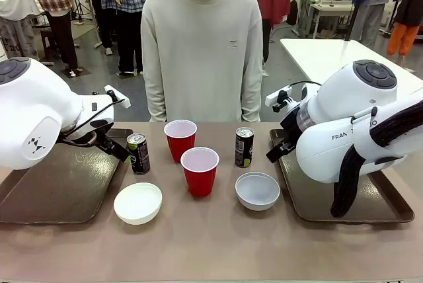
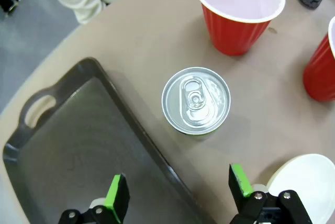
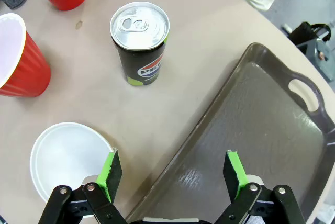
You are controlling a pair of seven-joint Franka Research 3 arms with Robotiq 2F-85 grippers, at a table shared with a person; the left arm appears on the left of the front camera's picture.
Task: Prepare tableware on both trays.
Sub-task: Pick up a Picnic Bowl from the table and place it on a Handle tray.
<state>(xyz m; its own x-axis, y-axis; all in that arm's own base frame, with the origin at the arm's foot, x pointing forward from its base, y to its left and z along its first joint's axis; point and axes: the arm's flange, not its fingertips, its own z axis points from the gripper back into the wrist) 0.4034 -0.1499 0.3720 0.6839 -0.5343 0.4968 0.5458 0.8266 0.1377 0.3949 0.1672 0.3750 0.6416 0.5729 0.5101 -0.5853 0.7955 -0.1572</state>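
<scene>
Tabletop [image 1: 211, 250] beige | two red cups [image 1: 199, 170], white inside | dark cans [image 1: 244, 147] upright

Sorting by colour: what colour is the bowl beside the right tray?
The bowl is pale grey-blue, best in the front view.

The left arm [image 1: 33, 121] is seen entering from the left edge of the front view, its bulky white wrist set at the middle left. The right arm [image 1: 344, 131] is seen at the middle right, with a black cable sleeve [image 1: 347, 177] looped down its side. Both wrists are angled inward toward the frame's centre. The left gripper [image 2: 178, 185] is shown at the bottom edge of its wrist view, jaws spread wide, green pads [image 2: 116, 192] facing each other. The right gripper [image 3: 172, 169] is shown likewise, jaws spread wide.
</scene>
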